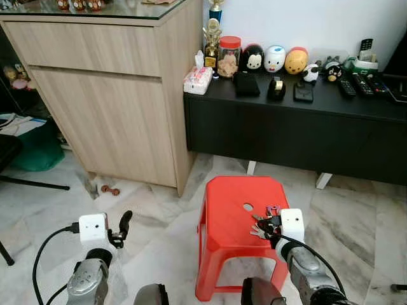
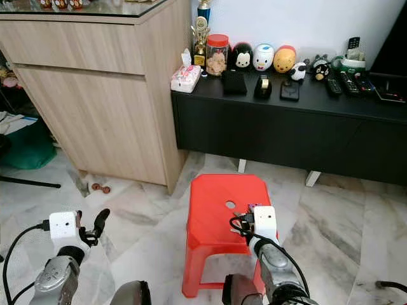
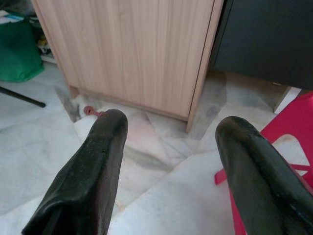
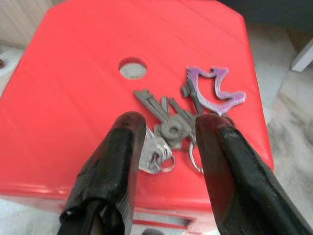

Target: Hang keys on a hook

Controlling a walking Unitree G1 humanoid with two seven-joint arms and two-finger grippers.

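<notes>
A bunch of metal keys (image 4: pixel 168 131) with a purple cut-out tag (image 4: pixel 215 92) lies on the top of a red plastic stool (image 1: pixel 227 202), near its right edge and beside the round hole (image 4: pixel 132 68). My right gripper (image 4: pixel 168 125) hangs low over the bunch, open. One black finger (image 4: pixel 121 157) stands on each side of the keys, which still rest flat on the stool. My left gripper (image 1: pixel 121 230) is held open above the marble floor to the left of the stool, with nothing between its fingers (image 3: pixel 97 161).
A tall wooden cabinet (image 1: pixel 108 108) stands ahead on the left. A low black console (image 1: pixel 286 130) on the right carries figurines, a jar and remotes. A green bag (image 1: pixel 35 147) sits far left. A small red object (image 1: pixel 109 189) lies on the floor by the cabinet.
</notes>
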